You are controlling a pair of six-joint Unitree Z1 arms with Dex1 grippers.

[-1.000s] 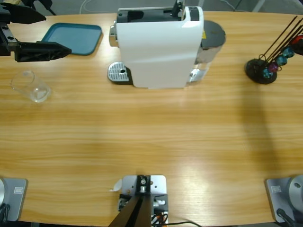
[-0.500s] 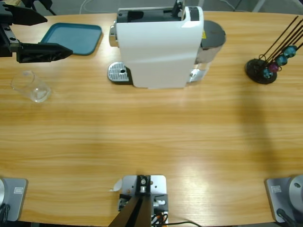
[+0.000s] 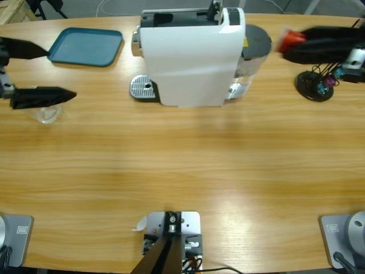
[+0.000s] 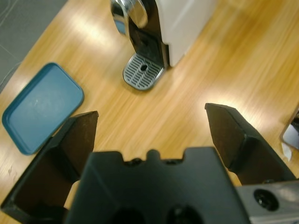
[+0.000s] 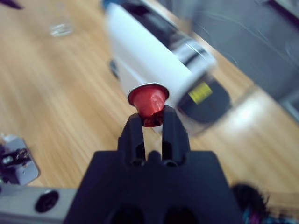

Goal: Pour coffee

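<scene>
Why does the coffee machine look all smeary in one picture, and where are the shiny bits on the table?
In the right wrist view the coffee machine is smeared by blur, while the red capsule in the right pincer looks sharper. In the high view that pincer is streaky too. In the left wrist view, pale glare stripes cross the table.

The coffee machine (image 3: 194,54) stands at the table's (image 3: 182,165) back; tray (image 3: 86,46) and, seemingly, glass (image 3: 47,114) to its left, capsule rack (image 3: 315,85) right.

Wooden table (image 3: 182,165); tray (image 3: 85,47); coffee machine (image 3: 191,54)
</scene>
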